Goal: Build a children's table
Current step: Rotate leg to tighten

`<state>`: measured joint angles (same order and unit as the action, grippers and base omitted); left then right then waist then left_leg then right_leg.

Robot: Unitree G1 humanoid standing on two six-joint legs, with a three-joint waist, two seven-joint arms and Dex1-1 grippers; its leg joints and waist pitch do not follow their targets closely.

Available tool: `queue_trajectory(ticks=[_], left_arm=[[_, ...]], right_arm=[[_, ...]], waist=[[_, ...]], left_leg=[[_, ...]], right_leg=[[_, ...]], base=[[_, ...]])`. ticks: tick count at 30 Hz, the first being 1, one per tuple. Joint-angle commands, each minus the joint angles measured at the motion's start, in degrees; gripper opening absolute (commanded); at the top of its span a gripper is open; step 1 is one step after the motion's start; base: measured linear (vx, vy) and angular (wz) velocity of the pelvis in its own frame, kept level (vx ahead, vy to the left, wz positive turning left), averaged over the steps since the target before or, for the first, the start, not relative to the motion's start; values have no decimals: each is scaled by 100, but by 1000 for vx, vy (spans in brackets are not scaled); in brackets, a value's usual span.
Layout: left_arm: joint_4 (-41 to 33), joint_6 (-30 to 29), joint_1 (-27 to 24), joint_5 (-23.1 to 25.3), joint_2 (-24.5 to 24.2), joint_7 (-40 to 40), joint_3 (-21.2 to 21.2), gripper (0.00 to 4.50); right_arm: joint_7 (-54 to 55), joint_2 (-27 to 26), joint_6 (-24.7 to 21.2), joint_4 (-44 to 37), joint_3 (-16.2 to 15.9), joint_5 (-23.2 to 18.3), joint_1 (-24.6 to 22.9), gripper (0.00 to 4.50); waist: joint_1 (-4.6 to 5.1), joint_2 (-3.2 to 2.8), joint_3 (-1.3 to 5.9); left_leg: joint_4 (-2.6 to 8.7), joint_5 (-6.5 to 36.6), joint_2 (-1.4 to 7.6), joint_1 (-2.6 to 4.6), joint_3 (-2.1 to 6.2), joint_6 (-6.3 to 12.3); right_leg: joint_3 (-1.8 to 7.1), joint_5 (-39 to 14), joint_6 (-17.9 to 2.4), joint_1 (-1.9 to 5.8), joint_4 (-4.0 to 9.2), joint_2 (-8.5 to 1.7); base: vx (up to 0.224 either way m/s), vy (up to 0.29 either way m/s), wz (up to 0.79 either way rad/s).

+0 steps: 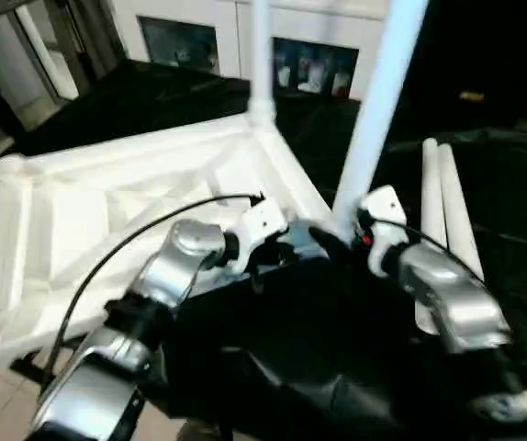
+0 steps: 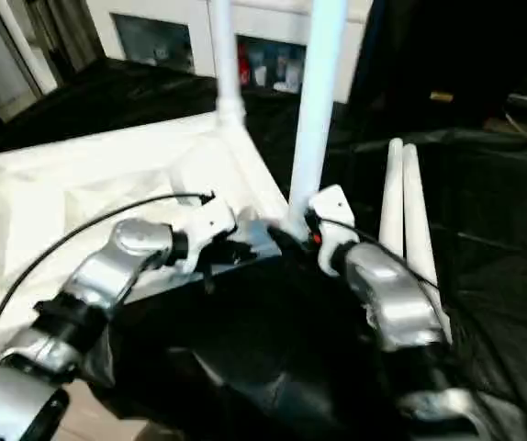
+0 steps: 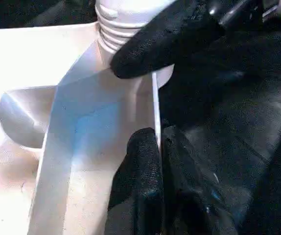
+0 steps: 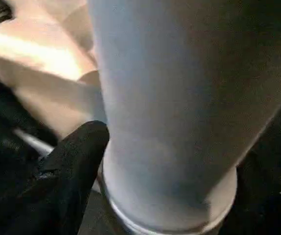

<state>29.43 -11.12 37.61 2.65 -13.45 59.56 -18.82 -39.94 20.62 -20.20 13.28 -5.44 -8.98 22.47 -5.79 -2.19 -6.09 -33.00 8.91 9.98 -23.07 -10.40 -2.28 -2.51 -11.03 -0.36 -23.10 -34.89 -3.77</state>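
The two silver forearms reach forward over the black-draped work table. The left gripper is pinched onto the thin side wall of the tabletop close to the near corner socket; its fingers press either side of the wall's edge. The tabletop lies upside down, ribbed underside up. A leg stands tilted in that near corner socket. The right gripper sits at the base of this leg with its black fingers set about the tube, one finger beside the tube's collar; whether they press the tube cannot be told. A second leg stands upright in the far corner socket. Two spare legs lie side by side, touching, on the cloth just right of the right gripper.
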Motion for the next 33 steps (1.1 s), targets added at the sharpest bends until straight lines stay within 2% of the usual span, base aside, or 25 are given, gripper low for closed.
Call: queue_trajectory(ticks=[1, 2, 6, 12, 18, 20, 25, 27, 28, 30, 31, 32, 33], left_arm=[[-285, 246, -81, -306, 29, 336, -94, 0], [-394, 245, -142, -330, -63, 503, -128, 0], [-546, 248, -231, -356, -194, 745, -144, 0], [-744, 183, -358, -401, -315, 897, -158, 0], [-817, 124, -425, -405, -367, 923, -149, 0], [-816, 98, -440, -397, -367, 893, -144, 0], [-764, 32, -407, -380, -329, 801, -113, 0], [-635, -110, -324, -348, -220, 558, -31, 0], [-519, -192, -248, -308, -138, 377, 10, 0], [-341, -266, -129, -252, -13, 133, 60, 0], [15, -408, 111, -156, 226, -346, 158, 0], [509, -504, 441, -42, 539, -1021, 286, 0], [565, -514, 478, -30, 574, -1103, 302, 0]], right_arm=[[-376, 170, -68, -253, -112, -76, -52, 365], [-611, 352, -52, -343, -135, -112, -83, 365], [-885, 558, -86, -446, -172, -139, -93, 365], [-1156, 646, -177, -584, -259, -248, -145, 365], [-1238, 582, -273, -644, -307, -305, -208, 323], [-1250, 551, -319, -680, -348, -333, -266, 295], [-1026, 381, -295, -584, -355, -271, -299, 277], [-361, 14, -294, -332, -239, -105, -254, 276], [-54, -157, -331, -186, -175, -52, -208, 275], [366, -392, -375, 15, -92, 20, -139, 274], [1055, -765, -417, 356, 41, 133, -4, 274], [1878, -1180, -402, 790, 246, 210, 212, 274], [1965, -1224, -401, 837, 272, 213, 236, 274]], waist=[[-10, 94, 400], [-4, 109, 393], [-14, 100, 381], [-14, 111, 386], [-12, 104, 375], [-12, 111, 368], [8, 112, 357], [22, 98, 349], [44, 118, 344], [85, 112, 334], [98, 98, 331], [115, 104, 326], [115, 104, 326]], left_leg=[[360, 1070, 343, 152, 118, 488], [364, 1098, 335, 146, 115, 481], [370, 1139, 343, 154, 119, 451], [367, 1060, 347, 149, 121, 474], [373, 1077, 345, 149, 120, 480], [377, 1139, 344, 157, 117, 441], [392, 1207, 339, 152, 122, 384], [401, 1271, 334, 160, 121, 326], [420, 1310, 330, 149, 134, 264], [429, 1475, 320, 167, 132, 176], [430, 1552, 311, 196, 129, 94], [432, 1614, 292, 192, 141, 13], [432, 1614, 292, 192, 141, 13]], right_leg=[[257, -801, -1416, 262, 418, -500], [255, -918, -1398, 258, 429, -497], [258, -1122, -1361, 240, 443, -502], [256, -1008, -1380, 232, 422, -495], [256, -1057, -1378, 221, 431, -494], [262, -1187, -1344, 216, 447, -501], [263, -1329, -1304, 209, 461, -502], [267, -1439, -1299, 183, 473, -502], [258, -1521, -1270, 202, 472, -500], [266, -1770, -1227, 172, 502, -504], [273, -1910, -1220, 137, 518, -498], [269, -2081, -1188, 141, 531, -514], [269, -2081, -1188, 141, 531, -514]], base=[[0, 0, 0], [0, 0, 0], [0, 0, 0], [0, 0, 0], [0, 0, 0], [0, 0, 0], [0, 0, 0], [0, 0, 0], [0, 0, 0], [0, 0, 0], [0, 0, 0], [0, 0, 0], [0, 0, 0]])
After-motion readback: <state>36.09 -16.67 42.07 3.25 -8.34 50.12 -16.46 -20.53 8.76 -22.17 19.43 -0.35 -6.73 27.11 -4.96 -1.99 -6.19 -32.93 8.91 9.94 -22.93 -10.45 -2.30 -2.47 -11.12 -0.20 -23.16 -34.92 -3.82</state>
